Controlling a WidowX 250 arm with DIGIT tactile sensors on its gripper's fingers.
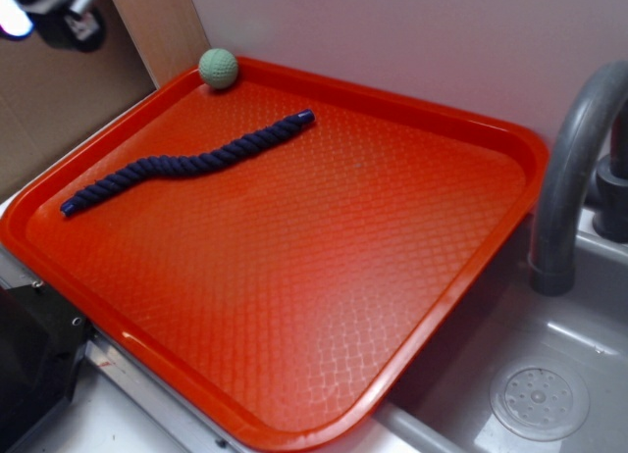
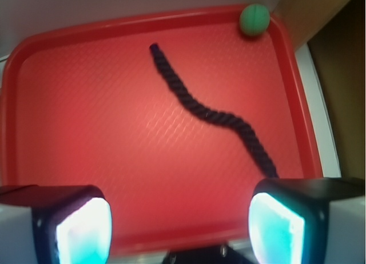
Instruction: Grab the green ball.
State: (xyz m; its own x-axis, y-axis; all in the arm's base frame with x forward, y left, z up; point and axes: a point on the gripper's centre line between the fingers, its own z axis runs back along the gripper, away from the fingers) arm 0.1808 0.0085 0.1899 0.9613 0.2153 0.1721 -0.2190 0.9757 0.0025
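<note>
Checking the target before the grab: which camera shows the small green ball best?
The exterior view: the small pale-green textured ball looks sharp in the red plastic tray's corner. The wrist view shows it blurrier.

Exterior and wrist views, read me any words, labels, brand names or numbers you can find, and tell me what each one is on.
None: no readable text in either view.
The red tray shows only an embossed diamond pattern.
The green ball, the blue rope, the faucet, the sink drain and the open gripper carry no visible markings.
</note>
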